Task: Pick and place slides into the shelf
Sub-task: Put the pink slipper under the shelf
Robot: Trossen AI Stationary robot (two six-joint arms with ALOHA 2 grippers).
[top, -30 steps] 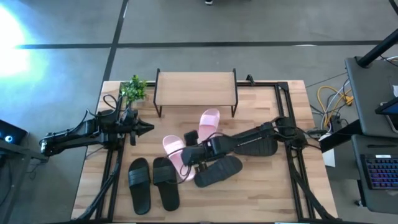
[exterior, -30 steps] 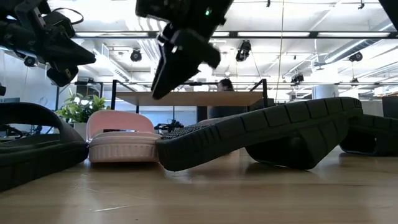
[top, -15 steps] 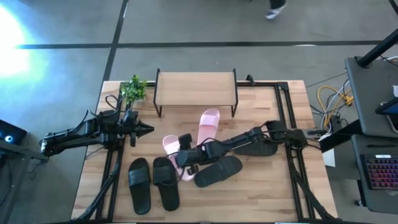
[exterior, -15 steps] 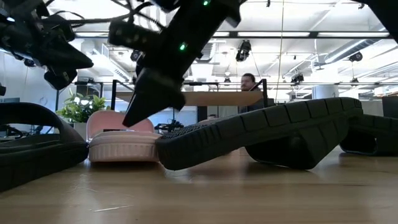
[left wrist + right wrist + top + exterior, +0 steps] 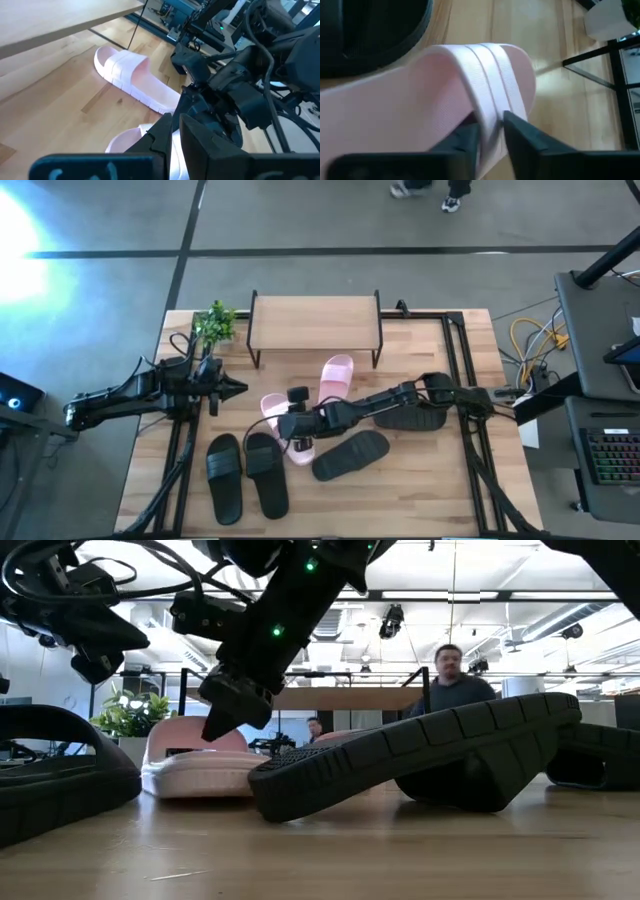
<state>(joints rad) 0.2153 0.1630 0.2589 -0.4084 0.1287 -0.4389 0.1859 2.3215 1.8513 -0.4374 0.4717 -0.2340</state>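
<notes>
Right gripper [image 5: 290, 427] down on near pink slide [image 5: 276, 420] mid-counter, fingers [image 5: 464, 140] straddling its strap, not visibly clenched. Best seated deep, squeezed firmly before lifting toward shelf [image 5: 314, 322]. Left gripper [image 5: 232, 387] idle beside plant [image 5: 213, 323], apparently closed.

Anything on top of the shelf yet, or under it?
The shelf top board is bare; no slides on it. Beneath it is covered from above; the low view shows only room background under the board. The right gripper straddles the pink slide's strap.
</notes>
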